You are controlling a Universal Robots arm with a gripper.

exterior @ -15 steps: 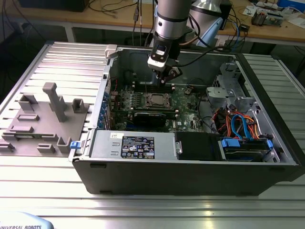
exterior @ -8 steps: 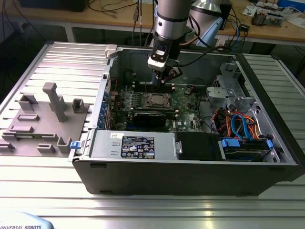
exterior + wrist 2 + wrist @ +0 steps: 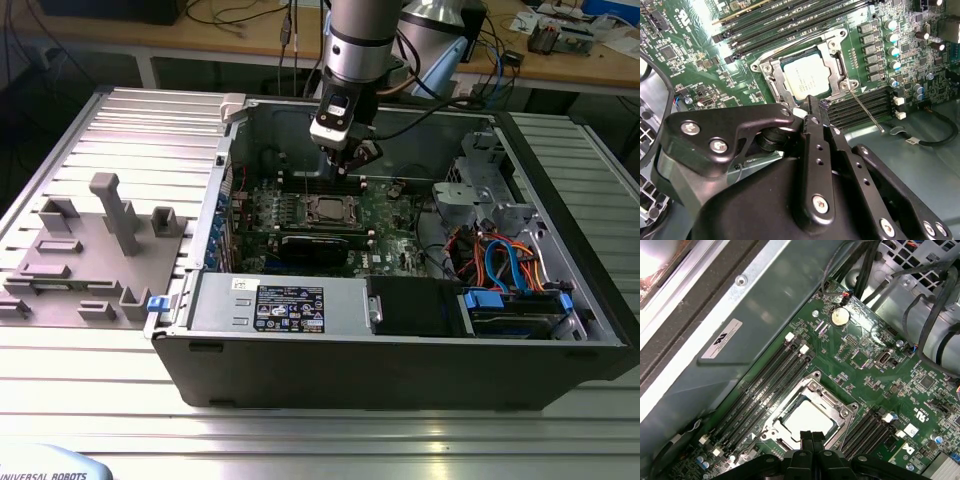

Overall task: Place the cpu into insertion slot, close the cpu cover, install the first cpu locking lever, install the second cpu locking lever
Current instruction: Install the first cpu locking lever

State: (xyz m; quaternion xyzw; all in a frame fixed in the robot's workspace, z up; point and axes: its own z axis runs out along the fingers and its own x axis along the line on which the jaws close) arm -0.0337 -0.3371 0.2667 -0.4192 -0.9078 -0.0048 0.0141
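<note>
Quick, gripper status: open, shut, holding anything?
Gripper: shut, holding nothing, fingertips together just above the silver-grey square cpu seated under the silvery metal cover frame.

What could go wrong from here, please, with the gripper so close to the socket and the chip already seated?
1. The black gripper, fingers together, hangs just above the silver-grey square cpu; a small drift might scrape its top or the thin silvery cpu cover lying around it.
2. A thin silvery locking lever sticks out beside the socket; the fingers could catch or bend it.
3. The long black memory slots alongside could be knocked.
</note>
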